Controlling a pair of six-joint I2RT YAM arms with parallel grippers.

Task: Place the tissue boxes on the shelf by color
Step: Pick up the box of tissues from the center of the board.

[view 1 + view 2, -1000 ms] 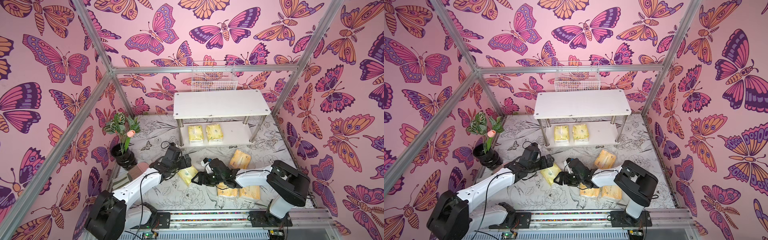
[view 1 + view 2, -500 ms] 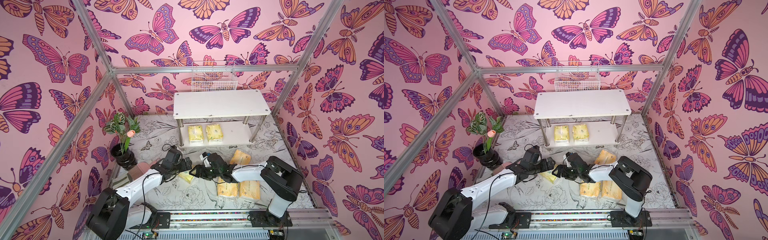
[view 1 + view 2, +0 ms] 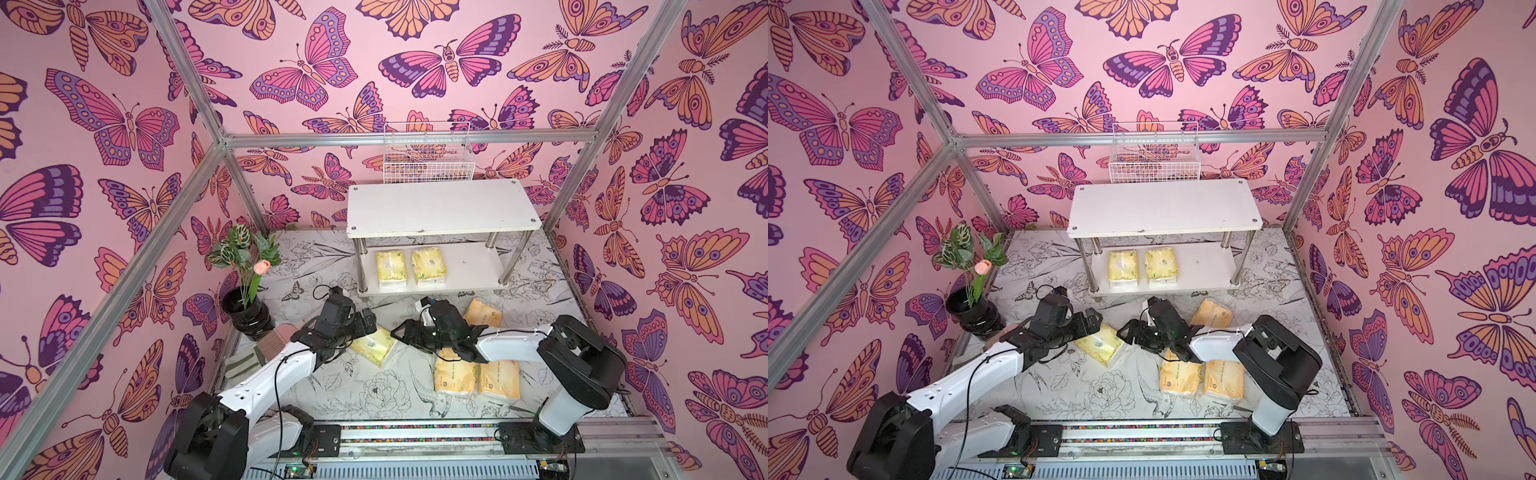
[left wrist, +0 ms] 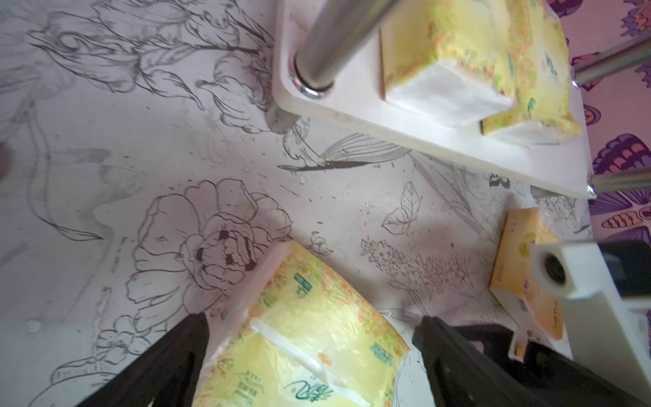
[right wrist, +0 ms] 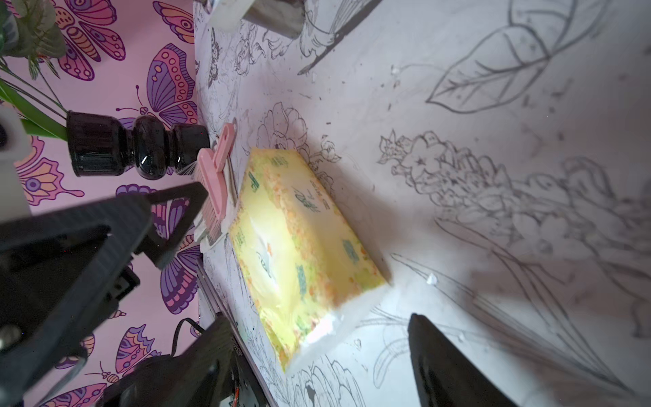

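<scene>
A pale yellow tissue box (image 3: 372,347) lies flat on the table between my two grippers. My left gripper (image 4: 313,317) is open and straddles one end of the box, one finger close to its side and the other a gap away. My right gripper (image 5: 317,319) is open too, facing the box's (image 5: 303,246) other end with nothing between its fingers. Two more pale yellow boxes (image 3: 390,268) (image 3: 428,266) lie side by side on the lower board of the white shelf (image 3: 440,208). Three orange boxes (image 3: 482,311) (image 3: 455,374) (image 3: 498,378) lie on the table under and beside my right arm.
A black vase with a plant (image 3: 247,311) stands at the left, a pink brush (image 5: 215,183) beside it. A white wire basket (image 3: 428,162) hangs on the back wall above the shelf. A metal rail (image 3: 415,432) runs along the front.
My right arm has swung back toward the shelf and now covers part of the far orange box. Its gripper stays open. The left gripper and the pale box have hardly moved.
</scene>
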